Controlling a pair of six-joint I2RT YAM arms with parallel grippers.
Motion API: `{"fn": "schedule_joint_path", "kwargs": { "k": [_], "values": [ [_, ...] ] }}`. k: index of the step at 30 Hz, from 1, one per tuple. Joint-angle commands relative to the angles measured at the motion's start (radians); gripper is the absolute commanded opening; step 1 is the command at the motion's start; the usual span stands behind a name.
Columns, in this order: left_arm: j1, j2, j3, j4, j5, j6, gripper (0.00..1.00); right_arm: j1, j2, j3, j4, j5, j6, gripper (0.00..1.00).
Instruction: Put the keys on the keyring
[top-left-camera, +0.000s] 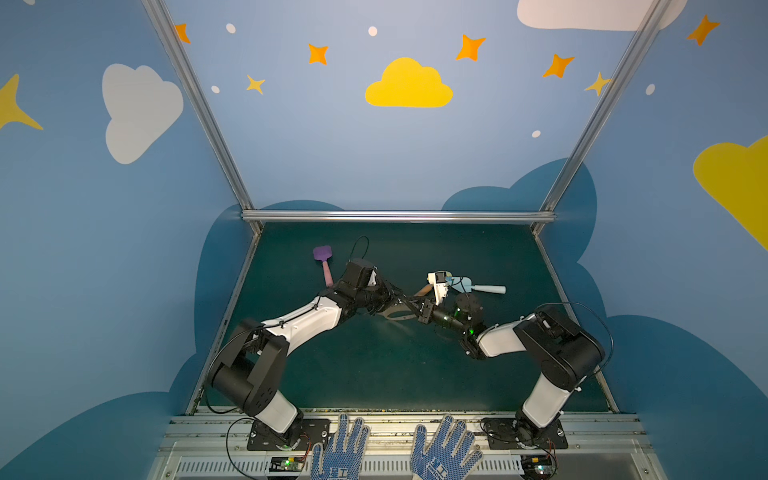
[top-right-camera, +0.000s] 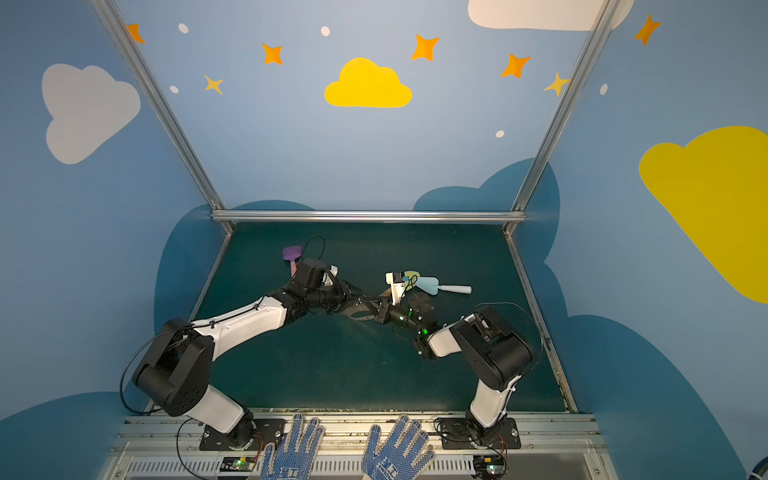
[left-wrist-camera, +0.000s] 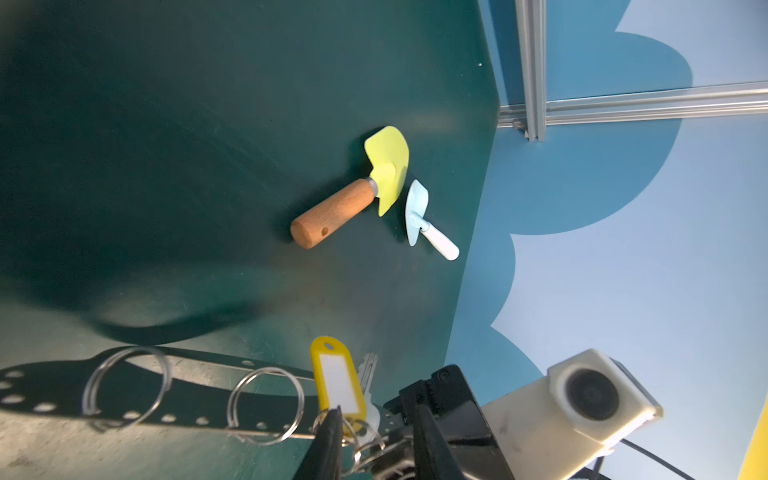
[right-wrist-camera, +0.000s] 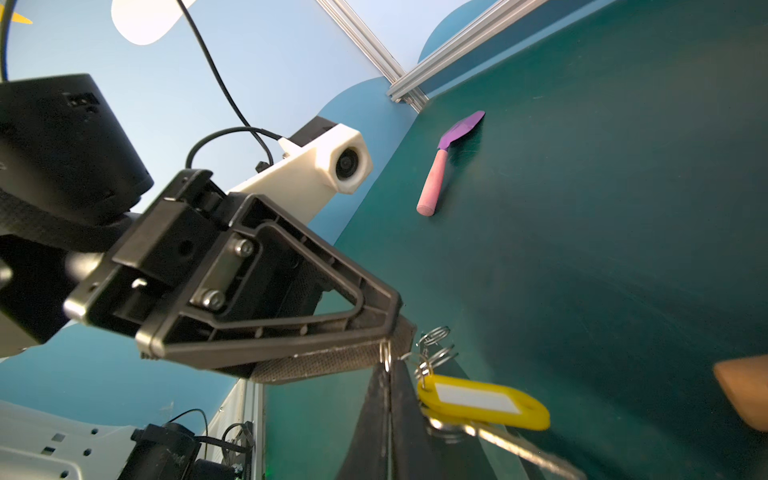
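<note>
Mat (top-left-camera: 374, 374): we note plain dark green.
Walls (top-left-camera: 311, 145): sky blue, patterned with yellow and white clouds, orange and yellow stars, white dots, and darker blue cloud shapes low down.
The keys (left-wrist-camera: 337, 384): yellow tag with a white label, silver key.
The keyring (left-wrist-camera: 195, 403): we see dark grey with a row of small round holes and silver rings.
Shovel (left-wrist-camera: 332, 212): yellow-green blade, orange-brown wooden handle.
Small shovel (left-wrist-camera: 417, 212): pale blue blade, white handle.
Spatula (right-wrist-camera: 436, 174): purple blade, pink handle.
Gloves (top-left-camera: 345, 449): dense blue dots over white.
Arms (top-left-camera: 303, 324): white shells, black joints.
</note>
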Motion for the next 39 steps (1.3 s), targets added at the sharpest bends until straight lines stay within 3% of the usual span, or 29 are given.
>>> {"fn": "schedule_joint_path", "kwargs": {
  "k": [1, 5, 16, 22, 28, 39],
  "values": [
    [-0.004, -0.001, -0.013, 0.058, 0.021, 0.007, 0.31, -0.008, 0.003, -0.003, 0.065, -0.027, 0.017, 0.00],
    [-0.003, -0.003, -0.028, 0.105, 0.039, -0.007, 0.30, -0.013, 0.020, 0.003, 0.082, -0.041, 0.034, 0.00],
    [-0.002, -0.013, -0.029, 0.098, 0.041, -0.001, 0.14, -0.028, 0.064, 0.023, 0.107, -0.085, 0.081, 0.00],
    [-0.002, -0.005, -0.026, 0.097, 0.050, 0.000, 0.14, -0.034, 0.079, 0.043, 0.113, -0.122, 0.103, 0.00],
    [-0.001, 0.001, -0.032, 0.091, 0.049, 0.003, 0.27, -0.040, 0.113, 0.067, 0.184, -0.183, 0.159, 0.00],
    [-0.003, -0.004, -0.047, 0.164, 0.093, 0.002, 0.14, -0.051, 0.132, 0.087, 0.159, -0.203, 0.182, 0.00]
  ]
}}
